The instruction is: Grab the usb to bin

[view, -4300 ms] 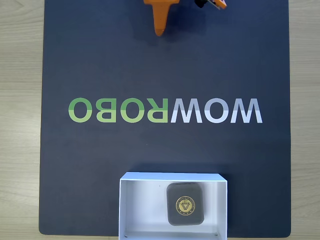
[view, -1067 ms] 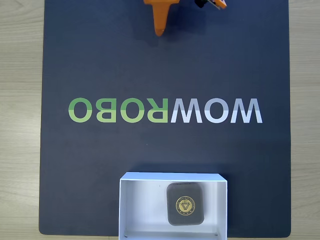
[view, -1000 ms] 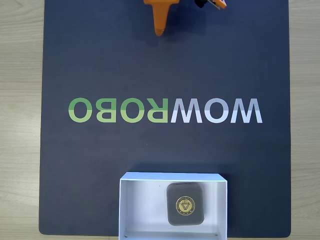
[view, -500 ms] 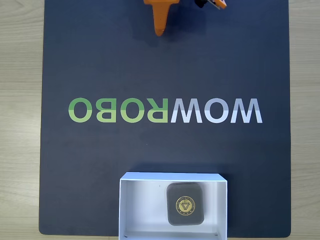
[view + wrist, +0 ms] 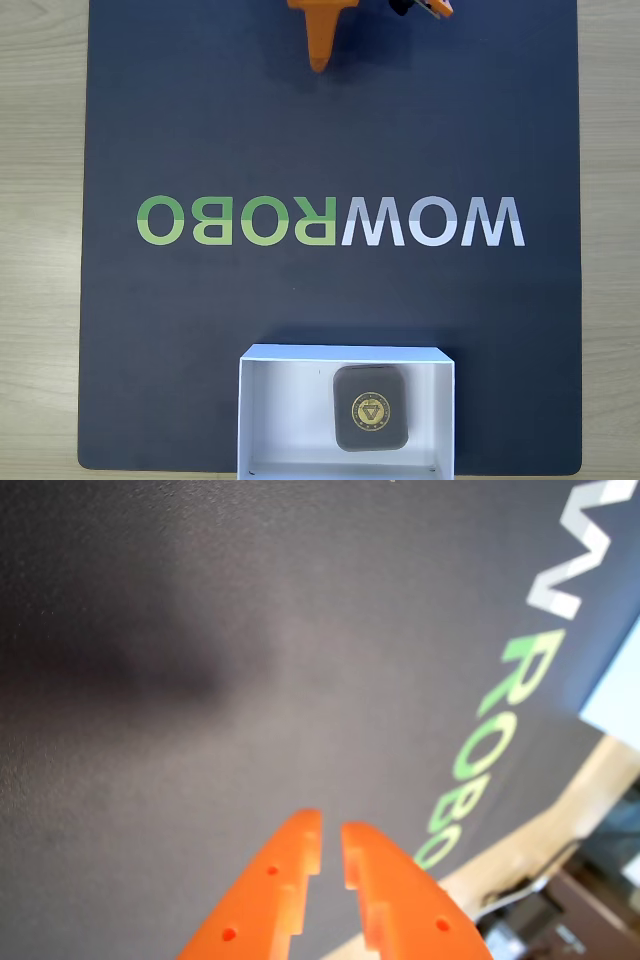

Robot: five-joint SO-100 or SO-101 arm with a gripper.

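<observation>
At the bottom centre of the fixed view stands the bin point(image 5: 346, 412), a white open-top box, its lower edge cut by the frame. The usb point(image 5: 371, 407), a small grey rounded-square block with a round gold emblem facing up, lies flat on the floor of the bin, in its right half, close to the right wall but apart from it. Nothing grips it.

The bin rests on a dark mat point(image 5: 200, 330) that covers most of the frame. Across the middle of the mat runs the lettering point(image 5: 330, 221), green on the left and pale grey on the right, seen upside down. A pale wood-grain worktop point(image 5: 40, 250) shows along the left and right edges.

At the top centre of the fixed view the orange pincer point(image 5: 319, 40) points down into the frame, well apart from the bin. In the wrist view the pincer point(image 5: 331, 842) rises from the bottom edge; its two orange fingers stand nearly together with a narrow gap at the tips and hold nothing. Beneath it lies bare mat, with the lettering at the right of that frame.
</observation>
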